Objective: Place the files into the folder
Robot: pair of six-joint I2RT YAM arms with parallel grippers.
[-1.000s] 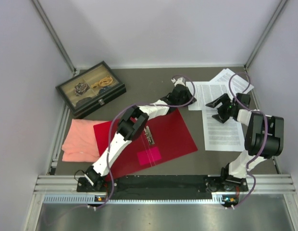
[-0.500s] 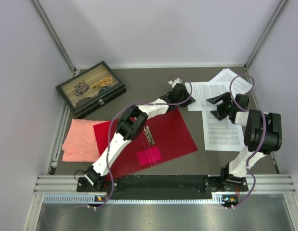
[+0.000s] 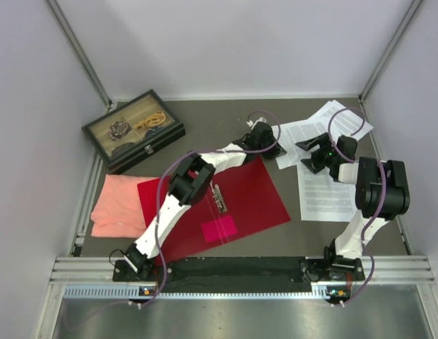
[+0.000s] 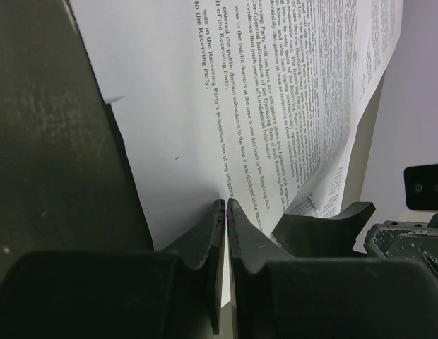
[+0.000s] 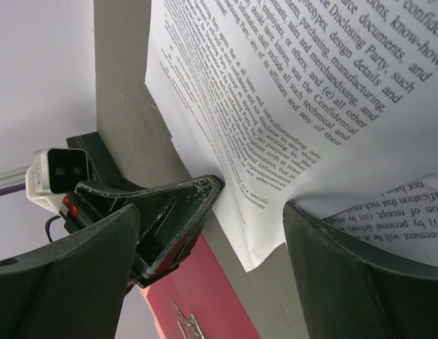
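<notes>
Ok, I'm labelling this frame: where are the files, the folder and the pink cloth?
files [image 3: 326, 198]: top external view, middle of the lowest sheet.
folder [image 3: 258, 194]: top external view, bare red right half.
pink cloth [image 3: 114, 206]: top external view, its middle.

files white, dense black print. folder red, pink sticker inside. cloth salmon-pink, left edge. box black, far-left corner. bench dull grey-brown.
</notes>
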